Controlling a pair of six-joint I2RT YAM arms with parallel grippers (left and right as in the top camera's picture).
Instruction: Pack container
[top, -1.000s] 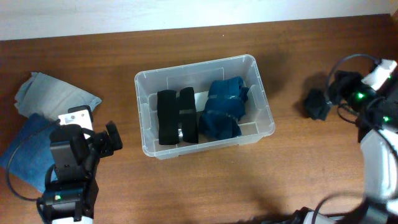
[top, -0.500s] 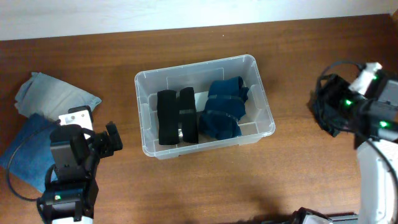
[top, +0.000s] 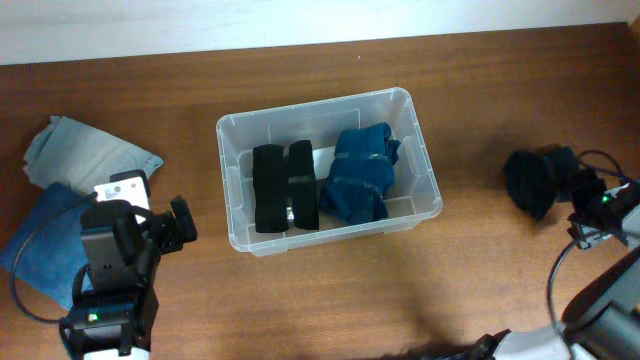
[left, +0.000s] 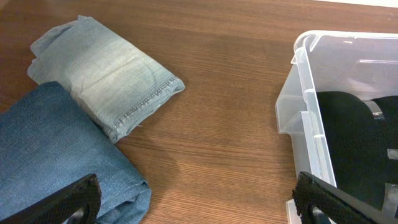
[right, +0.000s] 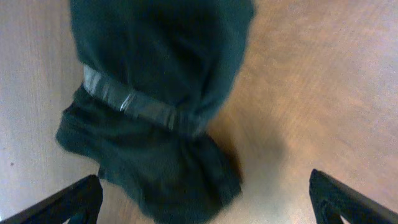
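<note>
Right arm has dropped to the lower right; bundle shifted slightly right, not picked up.
Right pincer (right: 202, 194) is spread, with the dark bundle (top: 535, 180) just ahead of it on the table (top: 470, 260). It's well apart from the container (top: 310, 105) at centre, so this grasp is yet to do, I'd say. Bare table up to the container's right wall. Inside, a black roll (top: 284, 186) and a blue roll (top: 360, 175) leave little room. Left pincer (left: 199, 200) is spread, by the denim (left: 106, 62).

The brown wooden surface (top: 480, 110) is carrying a clear plastic container (top: 432, 180) near its middle. At the left, a pale folded denim piece (top: 88, 150) is lying against a darker blue denim piece (top: 45, 235). Well to the right, a dark cloth bundle (top: 533, 182) is sitting.
</note>
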